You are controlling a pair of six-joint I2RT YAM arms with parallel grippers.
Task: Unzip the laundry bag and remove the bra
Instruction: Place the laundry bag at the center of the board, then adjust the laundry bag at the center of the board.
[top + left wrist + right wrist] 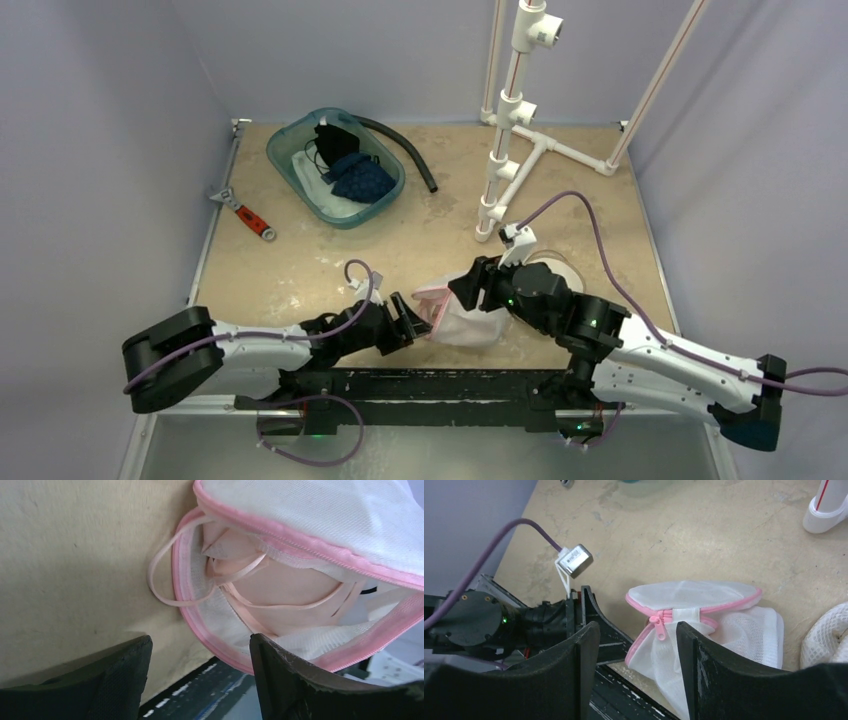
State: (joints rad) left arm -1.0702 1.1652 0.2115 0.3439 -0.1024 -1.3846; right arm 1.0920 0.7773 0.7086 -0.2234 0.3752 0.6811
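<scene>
top view, bag: the laundry bag [462, 318] lies on the table [300, 270] at the near edge, caught between the two arms, its long axis running left to right.
top view, left side: the left gripper [408, 322] sits at the bag's left end, tips just beside the pink rim.
top view, right side: the right gripper [478, 285] hangs over the bag's upper right; whether it touches the mesh is hard to tell from up here.
left wrist, mouth: and there it is, the zip is undone and the mouth gapes straight at this camera.
left wrist, bra: the peach bra [280, 587] is inside the bag, cup showing, with one strap [159, 587] looped out over the rim onto the table.
left wrist, jaws: fingers [120, 680] spread wide with nothing between them; the bra lies just ahead, a touch to the right of the gap.
right wrist, zip: the zipper pull [657, 625] hangs at the end of the pink track, facing this gripper (the unzipping looks done to me).
right wrist, jaws: apart and clamping nothing, mesh sagging below the gap.
call: the left arm is nearer the opening, so a straight push forward into the mouth looks like the reach for the bra, while the right could pin the bag.
</scene>
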